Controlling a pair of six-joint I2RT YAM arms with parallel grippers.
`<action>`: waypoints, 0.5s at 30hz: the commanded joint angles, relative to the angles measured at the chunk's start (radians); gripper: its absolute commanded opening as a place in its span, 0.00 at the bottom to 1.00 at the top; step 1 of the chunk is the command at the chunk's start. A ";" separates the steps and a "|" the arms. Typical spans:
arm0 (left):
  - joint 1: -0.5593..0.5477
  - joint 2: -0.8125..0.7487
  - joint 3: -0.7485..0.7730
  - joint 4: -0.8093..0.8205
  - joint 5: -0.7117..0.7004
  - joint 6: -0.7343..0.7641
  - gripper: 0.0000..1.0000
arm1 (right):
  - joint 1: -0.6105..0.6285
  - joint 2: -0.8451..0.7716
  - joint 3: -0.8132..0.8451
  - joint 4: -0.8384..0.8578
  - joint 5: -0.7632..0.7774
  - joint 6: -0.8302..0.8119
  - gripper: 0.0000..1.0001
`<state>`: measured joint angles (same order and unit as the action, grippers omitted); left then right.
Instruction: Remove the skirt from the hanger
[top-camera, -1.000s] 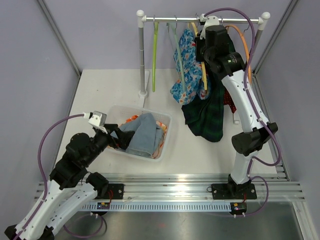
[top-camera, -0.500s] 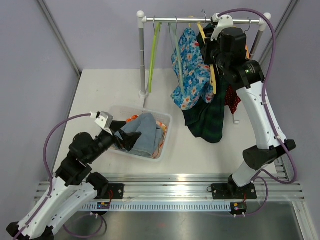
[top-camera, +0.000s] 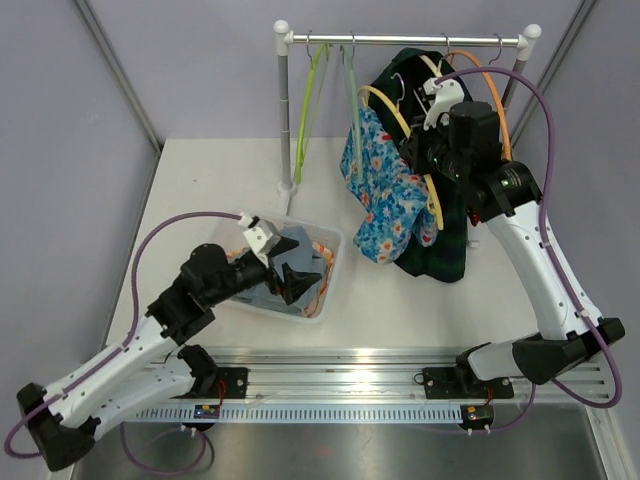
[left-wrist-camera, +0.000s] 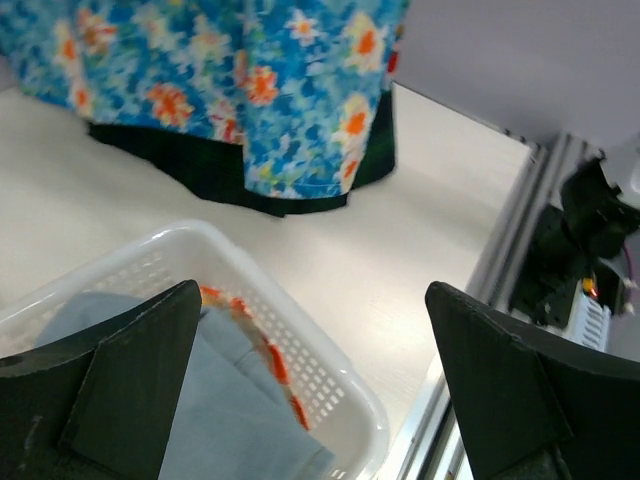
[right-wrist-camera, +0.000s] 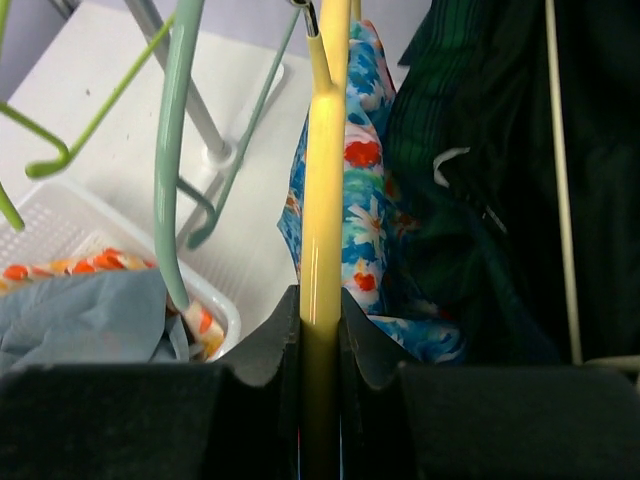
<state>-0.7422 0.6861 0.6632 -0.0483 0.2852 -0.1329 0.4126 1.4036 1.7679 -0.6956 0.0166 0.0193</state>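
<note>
Right wrist, gripper (right-wrist-camera: 320, 312) apparently clamping yellow hanger (right-wrist-camera: 325, 150)

No words, numbers, brands or signs can be read anywhere, whether on the blue floral fabric skirt (top-camera: 385, 205), the white perforated plastic basket (top-camera: 334, 268) or the pale surface (top-camera: 220, 170).

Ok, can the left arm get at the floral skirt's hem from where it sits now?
Probably yes. The left gripper hangs open over the white basket, facing the floral skirt, with only the basket rim and bare table between. The right gripper holds its yellow hanger.
</note>
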 joint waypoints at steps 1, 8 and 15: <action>-0.121 0.087 0.084 0.102 -0.073 0.104 0.99 | 0.006 -0.090 -0.060 0.122 -0.047 0.001 0.00; -0.379 0.318 0.174 0.237 -0.274 0.185 0.99 | 0.005 -0.222 -0.222 0.122 -0.063 0.014 0.00; -0.528 0.644 0.331 0.350 -0.446 0.217 0.99 | -0.005 -0.327 -0.335 0.071 -0.090 0.028 0.00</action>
<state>-1.2354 1.2377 0.9169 0.1715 -0.0345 0.0471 0.4114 1.1442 1.4441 -0.6960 -0.0471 0.0322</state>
